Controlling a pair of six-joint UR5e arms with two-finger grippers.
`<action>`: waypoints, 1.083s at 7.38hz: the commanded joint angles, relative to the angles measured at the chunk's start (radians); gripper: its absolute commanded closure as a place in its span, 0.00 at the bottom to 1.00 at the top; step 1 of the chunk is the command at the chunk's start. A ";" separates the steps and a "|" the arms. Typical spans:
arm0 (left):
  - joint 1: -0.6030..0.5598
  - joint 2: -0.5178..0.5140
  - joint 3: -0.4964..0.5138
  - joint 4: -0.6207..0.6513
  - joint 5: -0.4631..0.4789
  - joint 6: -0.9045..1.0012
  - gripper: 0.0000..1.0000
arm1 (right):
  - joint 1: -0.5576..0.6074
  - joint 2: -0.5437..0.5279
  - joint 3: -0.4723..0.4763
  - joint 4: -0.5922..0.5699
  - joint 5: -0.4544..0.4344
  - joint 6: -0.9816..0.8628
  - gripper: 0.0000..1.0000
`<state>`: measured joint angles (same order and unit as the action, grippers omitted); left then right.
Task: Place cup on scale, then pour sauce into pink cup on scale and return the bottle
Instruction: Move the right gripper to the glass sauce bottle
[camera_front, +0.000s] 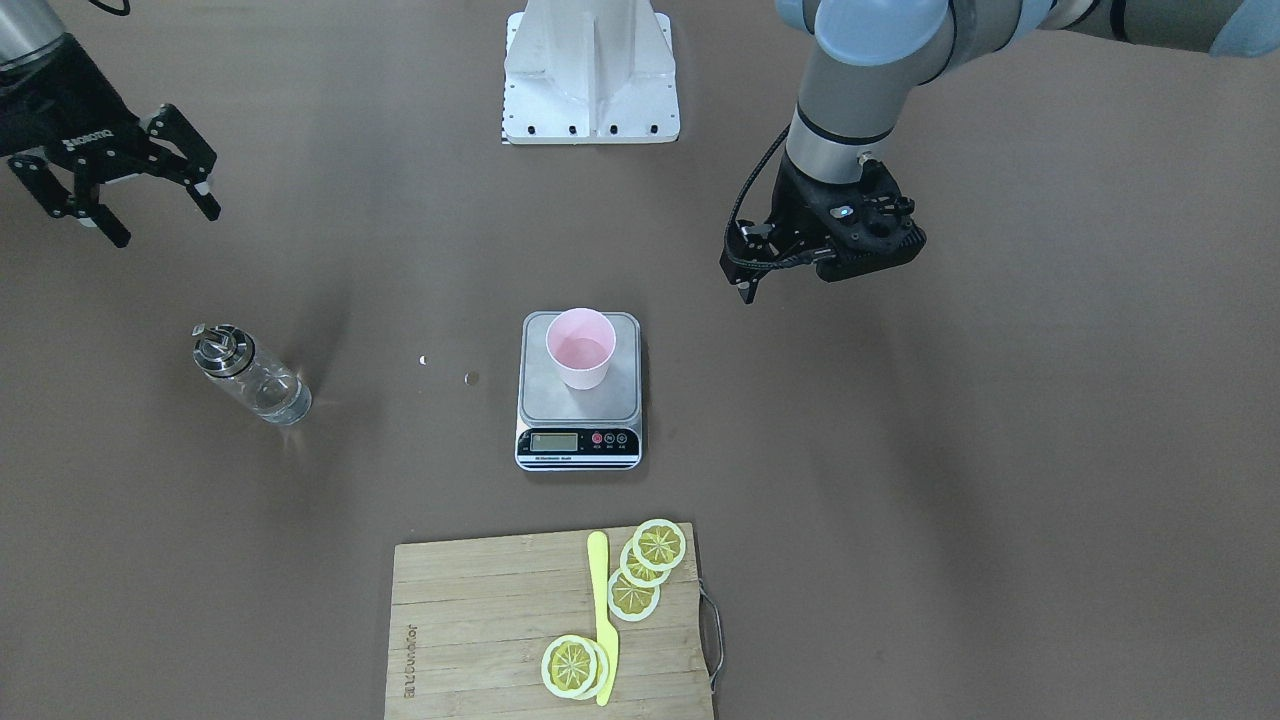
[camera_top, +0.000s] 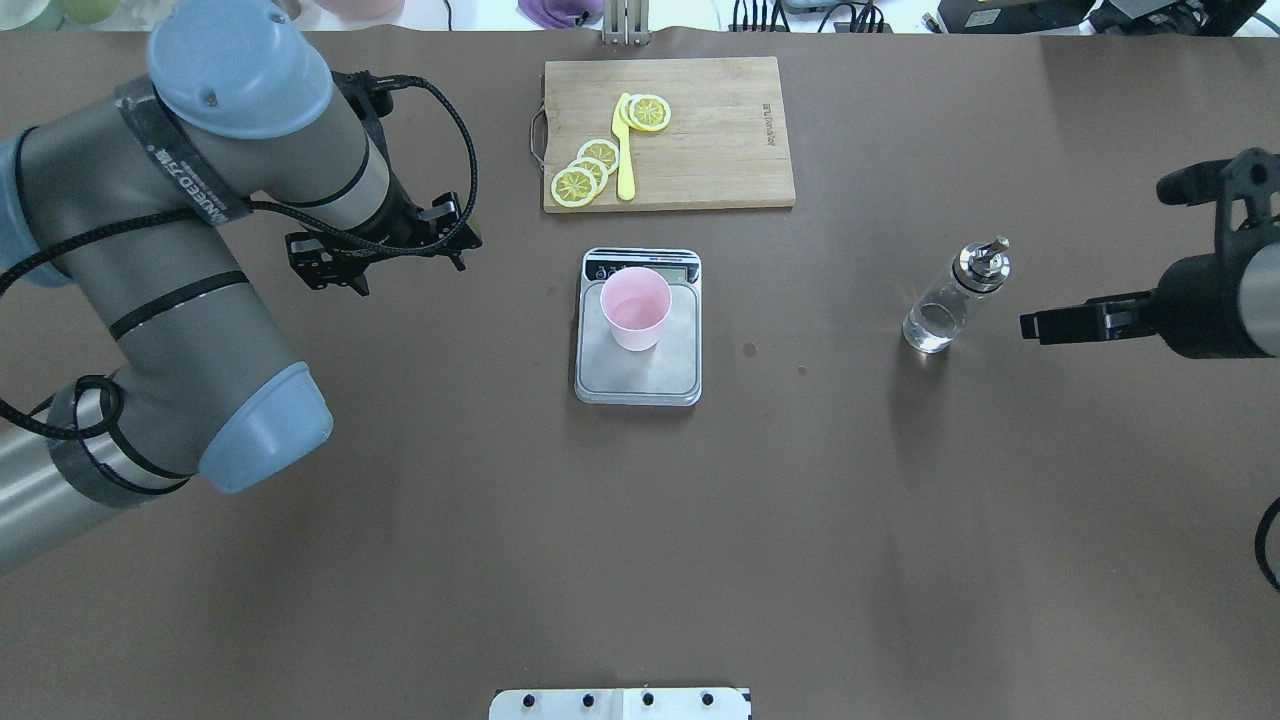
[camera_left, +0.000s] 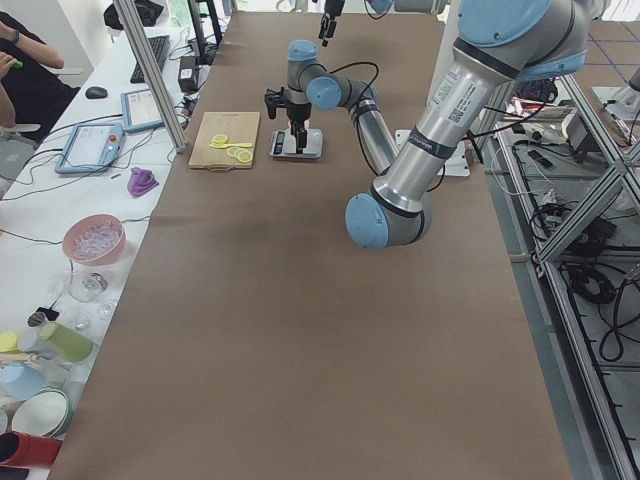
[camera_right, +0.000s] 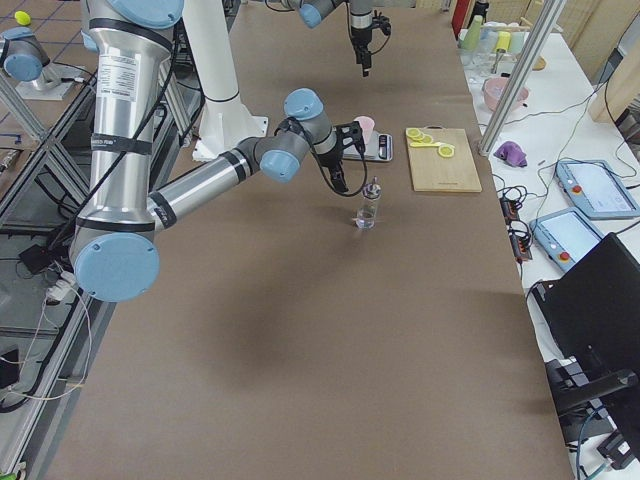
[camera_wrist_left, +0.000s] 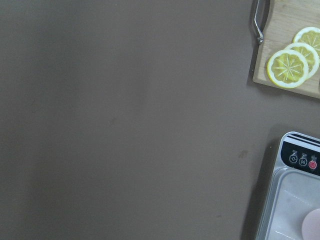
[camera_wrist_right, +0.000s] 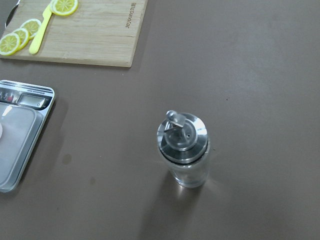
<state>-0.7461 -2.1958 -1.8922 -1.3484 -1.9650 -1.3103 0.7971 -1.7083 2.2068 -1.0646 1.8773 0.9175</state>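
Observation:
The pale pink cup (camera_front: 580, 347) stands upright on the steel platform of the scale (camera_front: 578, 441), toward its display end. In the overhead view the cup (camera_top: 635, 309) and scale (camera_top: 638, 385) sit at mid-table. The clear glass bottle (camera_front: 251, 377) with its silver spout cap stands upright and alone on the table, also seen in the right wrist view as the bottle (camera_wrist_right: 184, 151). The sauce is hardly visible in it. My left gripper (camera_top: 408, 270) hovers open and empty, beside the scale. My right gripper (camera_front: 160, 215) is open and empty, raised a short way from the bottle.
A wooden cutting board (camera_top: 720, 130) with lemon slices (camera_top: 585, 170) and a yellow knife (camera_top: 624, 150) lies beyond the scale. Two small wet spots (camera_front: 470, 378) mark the table between bottle and scale. The white robot base (camera_front: 590, 70) stands at the table's edge.

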 joint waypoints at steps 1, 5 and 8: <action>-0.001 0.005 0.002 0.000 0.000 0.000 0.02 | -0.120 -0.048 -0.001 0.054 -0.173 0.049 0.01; 0.001 0.010 0.004 -0.002 0.003 0.000 0.02 | -0.246 -0.048 -0.109 0.138 -0.413 0.069 0.02; 0.001 0.010 0.007 -0.003 0.003 0.000 0.02 | -0.285 -0.048 -0.203 0.278 -0.545 0.069 0.06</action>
<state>-0.7455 -2.1859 -1.8868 -1.3502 -1.9621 -1.3100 0.5299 -1.7612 2.0378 -0.8284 1.3930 0.9852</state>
